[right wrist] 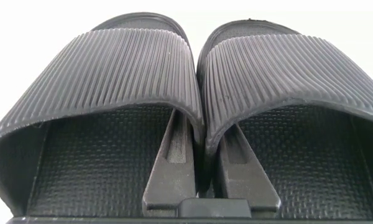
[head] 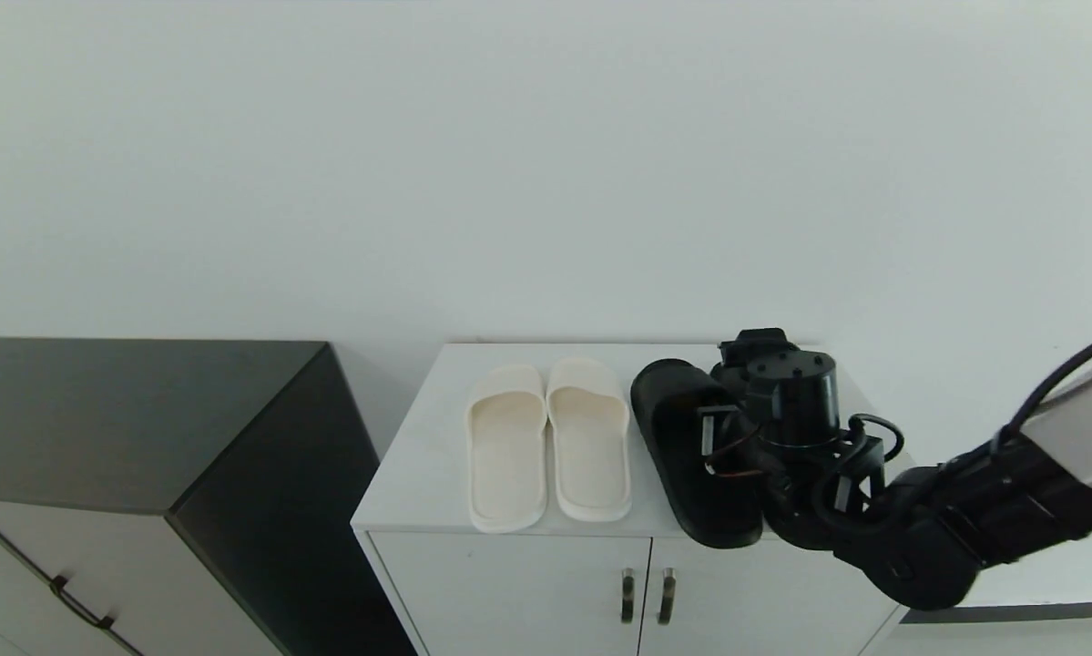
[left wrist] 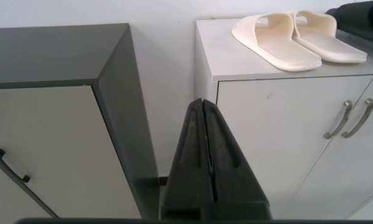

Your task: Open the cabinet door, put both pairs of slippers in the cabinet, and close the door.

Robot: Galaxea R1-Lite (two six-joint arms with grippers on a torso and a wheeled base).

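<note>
So the right end effector (right wrist: 202, 127) has one finger tucked inside each of the black slippers (head: 691, 456), right under the straps. It's pinched down narrow on the two inner side walls where the pair touch. Both slippers sit on the top of the white cabinet (head: 418, 456), at its right end, with the white slippers (head: 550, 442) just beside them toward the middle.

The left end effector (left wrist: 202, 109) is closed with nothing in it. It hangs low in front of the gap between the dark cabinet (head: 145, 410) and the white one.

What worries me is that both doors are shut, handles (head: 627, 594) untouched. If the right arm lifts the pair now, there's nowhere to put them until the left arm gets a door open.

Other ways it could go wrong, as I see it:
- The grip is only on two thin, soft walls, so one slipper could peel out and drop on the lift.
- The front edges overhang the cabinet top a little, so a drag instead of a clean lift may tip them off.
- The white pair is close enough to get nudged.
</note>
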